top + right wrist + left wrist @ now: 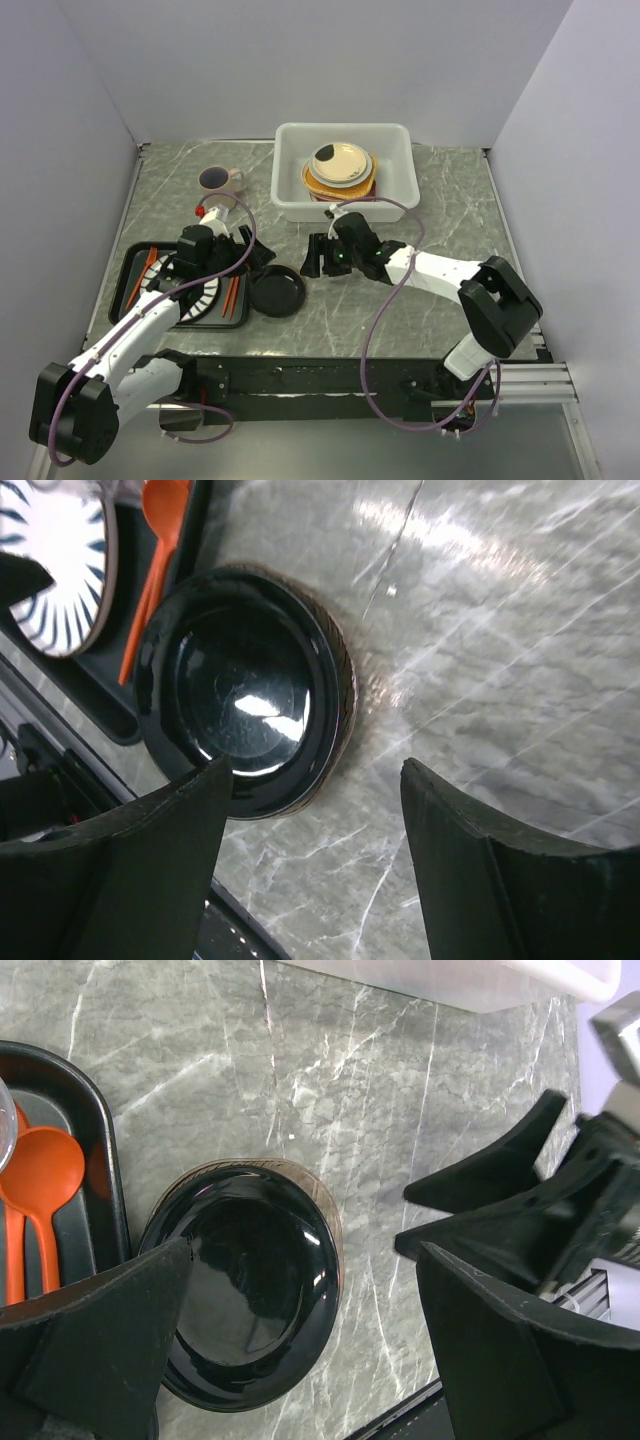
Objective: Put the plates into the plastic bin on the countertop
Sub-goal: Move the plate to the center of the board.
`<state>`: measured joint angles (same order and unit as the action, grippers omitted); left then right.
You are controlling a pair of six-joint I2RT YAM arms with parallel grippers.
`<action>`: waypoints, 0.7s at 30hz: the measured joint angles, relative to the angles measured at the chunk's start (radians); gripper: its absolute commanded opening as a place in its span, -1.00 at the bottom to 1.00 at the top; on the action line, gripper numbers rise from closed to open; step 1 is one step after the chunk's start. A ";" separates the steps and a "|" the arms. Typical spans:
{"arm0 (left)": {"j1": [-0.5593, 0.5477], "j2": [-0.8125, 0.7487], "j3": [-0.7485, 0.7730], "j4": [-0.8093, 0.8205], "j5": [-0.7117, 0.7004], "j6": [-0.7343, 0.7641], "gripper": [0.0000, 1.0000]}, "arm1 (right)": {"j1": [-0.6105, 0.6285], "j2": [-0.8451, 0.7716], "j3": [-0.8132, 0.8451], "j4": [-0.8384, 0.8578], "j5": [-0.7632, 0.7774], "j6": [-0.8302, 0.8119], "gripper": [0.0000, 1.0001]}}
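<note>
A dark brown-black plate [277, 292] lies flat on the countertop [430, 215], just right of the black tray. It also shows in the left wrist view [245, 1300] and the right wrist view [245, 705]. My left gripper [258, 256] [305, 1250] is open and empty above the plate's far left side. My right gripper [313, 258] [315, 763] is open and empty just right of the plate, facing it. The plastic bin [392, 138] stands at the back and holds a stack of plates: a cream one with a dark patch [340, 164] on top, orange ones [325, 190] below.
A black tray [133, 272] at the left holds a white plate with dark stripes [195, 297] and orange utensils [232, 296]. A mug [218, 180] stands at the back left. Grey walls close in the left, back and right sides.
</note>
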<state>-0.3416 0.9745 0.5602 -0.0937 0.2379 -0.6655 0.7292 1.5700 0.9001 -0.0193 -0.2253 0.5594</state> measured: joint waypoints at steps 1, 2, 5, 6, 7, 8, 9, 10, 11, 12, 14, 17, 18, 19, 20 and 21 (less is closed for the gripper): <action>0.000 0.000 0.000 0.000 0.000 0.000 0.99 | 0.005 0.006 0.000 -0.001 0.000 0.000 0.42; 0.000 0.000 0.000 0.000 0.000 0.000 0.99 | 0.008 0.015 0.000 -0.003 -0.001 -0.001 0.41; 0.000 0.000 0.000 0.000 0.000 0.000 0.99 | 0.023 0.047 0.000 -0.005 -0.001 -0.001 0.36; 0.000 0.000 0.000 0.000 0.000 0.000 0.99 | 0.029 0.062 0.000 -0.005 -0.001 -0.001 0.36; 0.000 0.000 0.000 0.000 0.000 0.000 0.99 | 0.035 0.074 0.000 -0.006 -0.002 -0.001 0.32; 0.000 0.000 0.000 0.000 0.000 0.000 0.99 | 0.040 0.088 0.000 -0.006 -0.004 -0.001 0.31; 0.000 0.000 0.000 0.000 0.000 0.000 0.99 | 0.045 0.098 0.000 -0.006 -0.005 -0.001 0.29; 0.000 0.000 0.000 0.000 0.000 0.000 0.99 | 0.050 0.111 0.000 -0.005 -0.006 0.000 0.26; 0.000 0.000 0.000 0.000 0.000 0.000 0.99 | 0.054 0.125 0.000 -0.004 -0.009 0.000 0.23; 0.000 0.000 0.000 0.000 0.000 0.000 0.99 | 0.058 0.138 0.000 -0.004 -0.012 0.001 0.20; 0.000 0.000 0.000 0.000 0.000 0.000 0.99 | 0.064 0.156 0.000 -0.003 -0.017 0.001 0.08; 0.000 0.000 0.000 0.000 0.000 0.000 0.99 | 0.072 0.176 0.015 0.003 -0.025 0.003 -0.13; 0.000 0.000 0.000 0.000 0.000 0.000 0.99 | 0.076 0.185 0.021 0.005 -0.027 0.005 -0.33; 0.000 0.000 0.000 0.000 0.000 0.000 0.99 | 0.080 0.193 0.029 0.005 -0.027 0.004 -0.46; 0.000 0.000 0.000 0.000 0.000 0.000 0.99 | 0.085 0.200 0.035 0.005 -0.026 0.001 -0.67; 0.000 0.000 0.000 0.000 0.000 0.000 0.99 | 0.090 0.206 0.037 0.006 -0.026 0.008 -0.77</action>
<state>-0.3416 0.9745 0.5598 -0.0937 0.2379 -0.6655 0.8192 1.7756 0.9371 -0.0135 -0.2512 0.5678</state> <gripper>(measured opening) 0.994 0.296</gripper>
